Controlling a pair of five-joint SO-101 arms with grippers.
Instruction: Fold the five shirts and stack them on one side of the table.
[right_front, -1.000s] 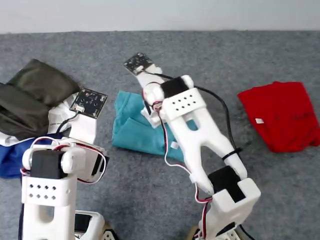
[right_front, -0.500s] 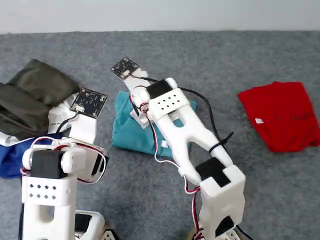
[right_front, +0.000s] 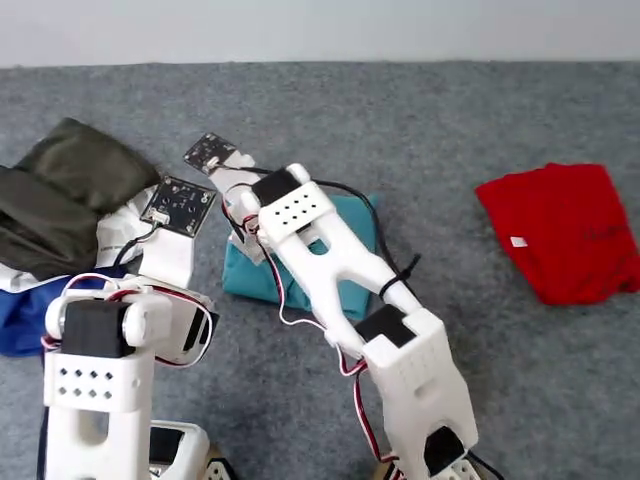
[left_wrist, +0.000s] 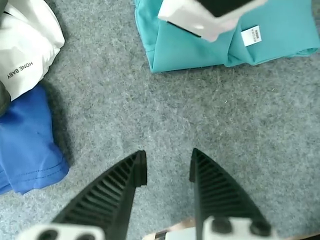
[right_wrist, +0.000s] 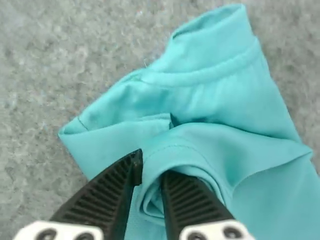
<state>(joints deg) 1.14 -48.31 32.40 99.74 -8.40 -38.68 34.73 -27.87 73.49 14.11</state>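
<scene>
A teal shirt lies folded at mid-table, partly under my right arm, which stretches over it toward the left. In the right wrist view my right gripper is shut on a raised fold of the teal shirt near one edge. My left gripper hangs open over bare carpet, a short way from the teal shirt. A red shirt lies folded at the right. At the left, an olive shirt sits on a white shirt and a blue shirt.
The table is grey carpet, with a pale wall along its far edge. My left arm stands at the front left, beside the pile. Open carpet lies between the teal and red shirts and along the front right.
My right arm has swung left across the teal shirt, its wrist now near the shirt's left edge. The left arm and the other shirts have not moved.
</scene>
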